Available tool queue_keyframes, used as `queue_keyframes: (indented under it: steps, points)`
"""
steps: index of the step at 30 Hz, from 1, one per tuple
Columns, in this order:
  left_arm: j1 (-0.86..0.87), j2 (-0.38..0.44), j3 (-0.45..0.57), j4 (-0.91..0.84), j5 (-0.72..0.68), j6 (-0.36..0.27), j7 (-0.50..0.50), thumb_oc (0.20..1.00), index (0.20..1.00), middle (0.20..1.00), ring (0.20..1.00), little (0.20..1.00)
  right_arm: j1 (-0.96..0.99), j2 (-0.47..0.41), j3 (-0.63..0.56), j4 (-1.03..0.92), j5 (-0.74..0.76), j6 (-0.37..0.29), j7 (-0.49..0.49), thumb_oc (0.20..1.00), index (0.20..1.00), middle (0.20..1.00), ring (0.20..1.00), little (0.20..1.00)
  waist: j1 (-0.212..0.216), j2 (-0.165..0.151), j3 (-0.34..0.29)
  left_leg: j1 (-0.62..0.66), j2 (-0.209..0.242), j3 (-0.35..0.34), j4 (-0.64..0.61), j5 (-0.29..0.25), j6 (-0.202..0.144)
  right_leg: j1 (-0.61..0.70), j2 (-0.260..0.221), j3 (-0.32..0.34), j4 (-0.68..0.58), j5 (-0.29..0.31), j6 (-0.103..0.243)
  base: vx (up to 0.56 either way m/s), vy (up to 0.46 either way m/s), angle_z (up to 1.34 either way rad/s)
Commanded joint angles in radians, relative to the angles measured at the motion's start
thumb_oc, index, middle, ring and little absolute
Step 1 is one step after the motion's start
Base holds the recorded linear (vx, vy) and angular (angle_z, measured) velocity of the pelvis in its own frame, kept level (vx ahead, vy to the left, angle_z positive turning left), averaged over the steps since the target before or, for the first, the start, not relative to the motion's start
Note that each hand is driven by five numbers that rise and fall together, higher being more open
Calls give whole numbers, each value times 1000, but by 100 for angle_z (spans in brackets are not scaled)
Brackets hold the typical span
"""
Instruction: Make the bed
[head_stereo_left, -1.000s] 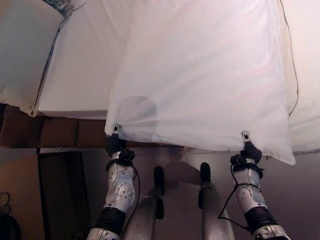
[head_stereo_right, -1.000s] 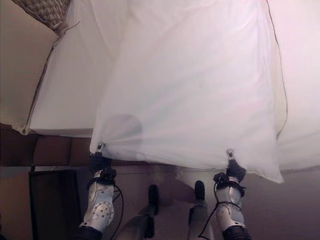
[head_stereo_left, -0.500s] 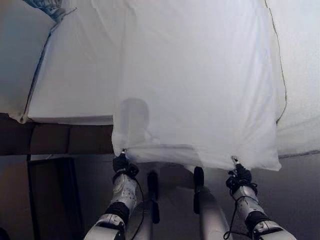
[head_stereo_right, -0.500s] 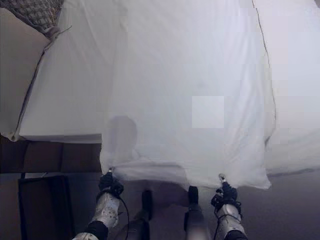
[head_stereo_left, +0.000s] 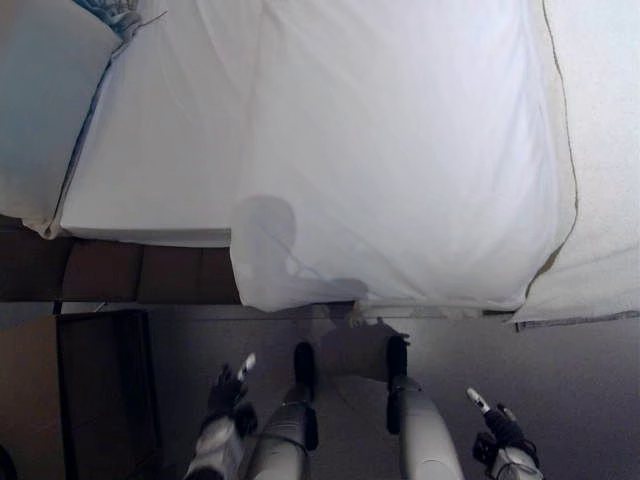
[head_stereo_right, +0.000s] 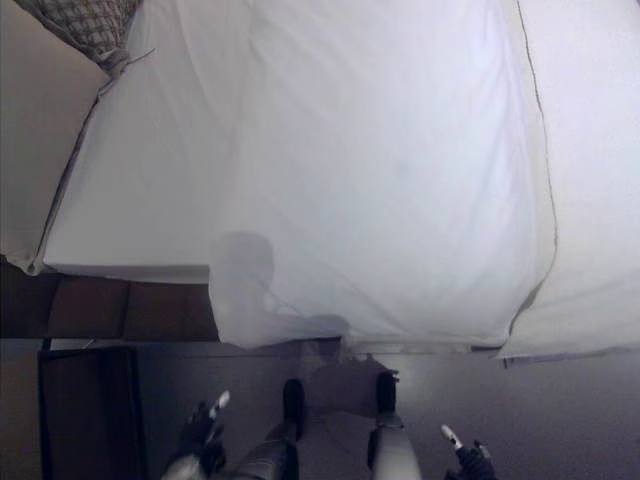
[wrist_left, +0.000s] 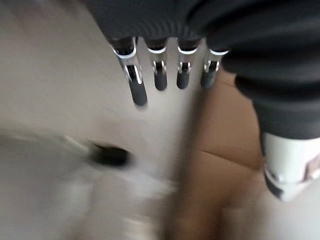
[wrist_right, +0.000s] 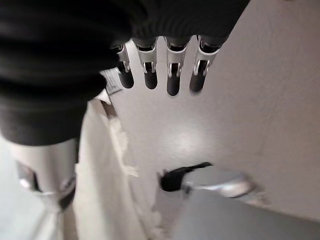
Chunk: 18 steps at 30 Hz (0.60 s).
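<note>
A white cover (head_stereo_left: 400, 150) lies spread flat over the bed, its near edge hanging a little past the mattress (head_stereo_left: 150, 160) edge. My left hand (head_stereo_left: 228, 392) is low over the floor, below and well apart from the cover's near left corner, open and holding nothing; its straight fingers (wrist_left: 160, 77) show in the left wrist view. My right hand (head_stereo_left: 497, 432) is low at the right, also apart from the cover and open, with its straight fingers (wrist_right: 150, 72) over the floor and the cover's hanging edge (wrist_right: 107, 165) beside it.
A white pillow (head_stereo_left: 35, 100) lies at the bed's left, with a patterned cushion (head_stereo_right: 85, 20) behind it. A textured white blanket (head_stereo_left: 610, 150) covers the bed's right side. The brown bed base (head_stereo_left: 120, 272) shows under the mattress. A dark cabinet (head_stereo_left: 100, 390) stands at the lower left.
Both hands let go of the cover's near edge and dropped down towards the floor. The cover settled flat on the bed with its edge hanging loose.
</note>
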<state>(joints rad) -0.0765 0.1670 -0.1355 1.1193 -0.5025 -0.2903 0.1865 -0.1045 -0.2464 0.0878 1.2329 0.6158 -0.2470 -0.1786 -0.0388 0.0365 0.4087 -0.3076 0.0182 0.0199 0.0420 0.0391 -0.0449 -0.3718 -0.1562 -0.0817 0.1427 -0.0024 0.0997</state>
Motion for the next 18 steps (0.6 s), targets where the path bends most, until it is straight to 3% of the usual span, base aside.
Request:
queue_keyframes:
  steps: [1, 3, 4, 5, 7, 10, 12, 18]
  points:
    - [54, 39, -35, -7, 149, -22, -14, 1000, 1000, 1000, 1000, 1000, 51, -1, 4, -83, -1, -24, 35, 1000, 1000, 1000, 1000, 1000, 5, -17, -10, -36, -2, -18, 17, 4, -18, -9, -38, 11, -43, 82, 60, 17, -15, 8]
    - [80, 58, -49, -74, 181, -40, -9, 1000, 1000, 1000, 1000, 1000, 66, -11, 20, -138, -13, -32, 50, 1000, 1000, 1000, 1000, 1000, 7, -17, -9, -40, -3, -18, 24, 0, -16, -10, -40, 13, -42, 80, 61, 15, -6, 8]
    - [122, 109, -86, -234, 251, -69, -8, 1000, 1000, 1000, 1000, 1000, 100, -42, 56, -267, -90, -48, 51, 1000, 1000, 1000, 1000, 1000, 9, -16, -5, -44, -5, -17, 31, -3, -16, -9, -41, 15, -42, 80, 63, 0, 0, 0]
    - [123, 109, -86, -235, 251, -68, -8, 1000, 1000, 1000, 1000, 1000, 101, -42, 56, -268, -91, -48, 51, 1000, 1000, 1000, 1000, 1000, 9, -16, -5, -43, -5, -17, 31, -3, -16, -8, -41, 15, -42, 80, 63, 0, 0, 0]
    - [155, 199, -138, -418, 321, -98, -26, 1000, 1000, 1000, 1000, 1000, 130, -78, 71, -405, -107, -76, 67, 1000, 1000, 1000, 1000, 1000, 9, -16, 0, -42, -6, -14, 33, -7, -15, -4, -44, 14, -45, 79, 67, 0, 0, 0]
    - [135, 302, -227, -511, 280, -119, -168, 1000, 1000, 1000, 1000, 1000, 123, -145, 94, -485, -118, -95, 111, 1000, 1000, 1000, 1000, 1000, 2, -15, 0, -41, -6, -5, 37, -11, -15, -6, -49, 19, -46, 79, 71, 0, 0, 0]
    - [85, 356, -278, -602, 258, -139, -211, 1000, 1000, 1000, 1000, 1000, 101, -186, 124, -558, -92, -101, 156, 1000, 1000, 1000, 1000, 1000, -3, -18, -2, -41, -6, -1, 38, -14, -16, -10, -51, 23, -45, 78, 72, 2, 25, -8]
    - [-145, 380, -396, -662, 160, -134, -307, 1000, 1000, 1000, 1000, 1000, -35, -189, 186, -569, 118, -85, 283, 1000, 1000, 1000, 1000, 1000, -12, -28, 0, -58, -6, 7, 53, -19, -20, -35, -49, 38, -33, 76, 71, -8, 5, -3]
